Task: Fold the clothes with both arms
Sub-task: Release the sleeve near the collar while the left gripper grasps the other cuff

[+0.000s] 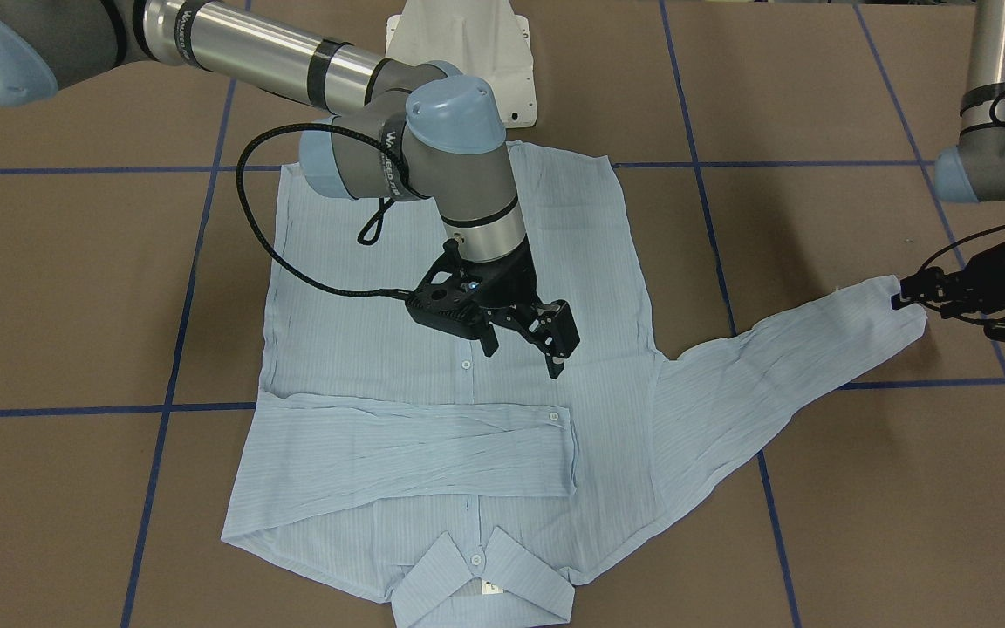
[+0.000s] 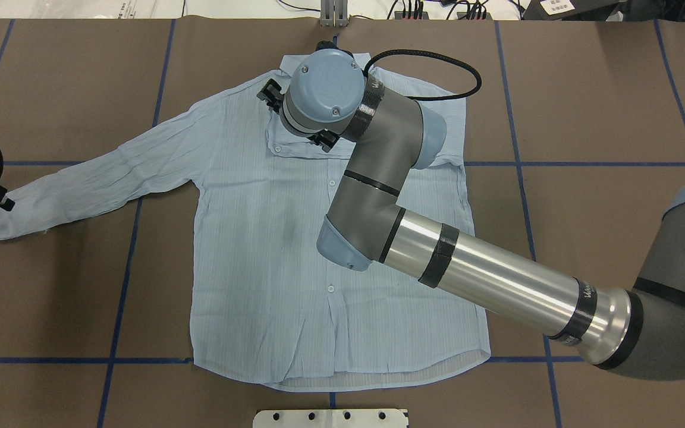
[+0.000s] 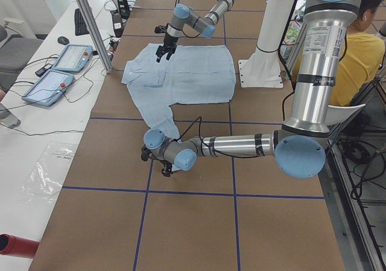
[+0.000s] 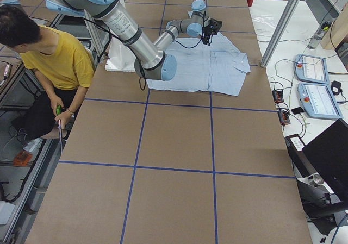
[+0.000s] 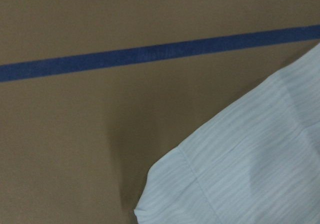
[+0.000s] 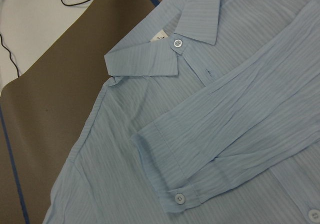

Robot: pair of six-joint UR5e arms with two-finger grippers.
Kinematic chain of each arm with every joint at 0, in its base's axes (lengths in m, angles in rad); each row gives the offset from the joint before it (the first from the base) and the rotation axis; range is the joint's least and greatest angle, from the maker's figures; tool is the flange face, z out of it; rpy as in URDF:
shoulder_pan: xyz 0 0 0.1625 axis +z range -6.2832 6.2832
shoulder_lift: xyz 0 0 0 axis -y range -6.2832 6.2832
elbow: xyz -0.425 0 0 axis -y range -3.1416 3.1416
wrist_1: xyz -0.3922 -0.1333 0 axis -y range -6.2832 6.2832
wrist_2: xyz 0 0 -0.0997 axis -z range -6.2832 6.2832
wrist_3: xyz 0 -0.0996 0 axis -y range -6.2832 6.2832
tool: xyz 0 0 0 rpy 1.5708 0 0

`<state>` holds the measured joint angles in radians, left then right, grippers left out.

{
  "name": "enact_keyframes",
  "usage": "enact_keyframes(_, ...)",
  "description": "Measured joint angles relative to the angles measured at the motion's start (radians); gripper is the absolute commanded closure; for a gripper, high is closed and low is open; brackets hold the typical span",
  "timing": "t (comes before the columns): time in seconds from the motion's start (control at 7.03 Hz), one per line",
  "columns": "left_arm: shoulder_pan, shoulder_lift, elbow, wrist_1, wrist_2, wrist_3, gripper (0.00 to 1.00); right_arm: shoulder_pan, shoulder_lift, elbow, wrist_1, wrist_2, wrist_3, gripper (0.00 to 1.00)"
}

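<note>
Shirt (image 1: 354, 349) lies face up at the middle of the table (image 1: 816, 541) in the front-facing view, one sleeve (image 1: 415, 445) folded across the chest, the other sleeve (image 1: 773, 366) stretched toward the right side of that view. Right gripper (image 1: 524, 349) hangs spread and empty above the button line; left gripper (image 1: 902, 295) sits at the far cuff (image 1: 904, 323), though whether it pinches the cloth I cannot tell. Overhead, that sleeve's long axis runs from the shoulder out to the left gripper, clearly the nearer one. Left wrist view shows only cuff over brown table. Likely next: carry the cuff inward across the chest
</note>
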<state>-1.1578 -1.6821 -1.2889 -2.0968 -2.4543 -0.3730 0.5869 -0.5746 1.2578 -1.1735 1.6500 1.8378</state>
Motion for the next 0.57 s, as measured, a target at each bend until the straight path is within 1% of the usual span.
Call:
enact_keyframes(0.28,0.001,-0.004,0.011,-0.003,0.016,0.001,0.15,-0.001,-0.003,0.0,0.0,-0.001,-0.001,0.0)
enact_keyframes(0.57,0.002,-0.005,0.021,-0.005,0.021,0.004,0.22,-0.002,-0.005,-0.001,0.001,-0.002,-0.002,0.0)
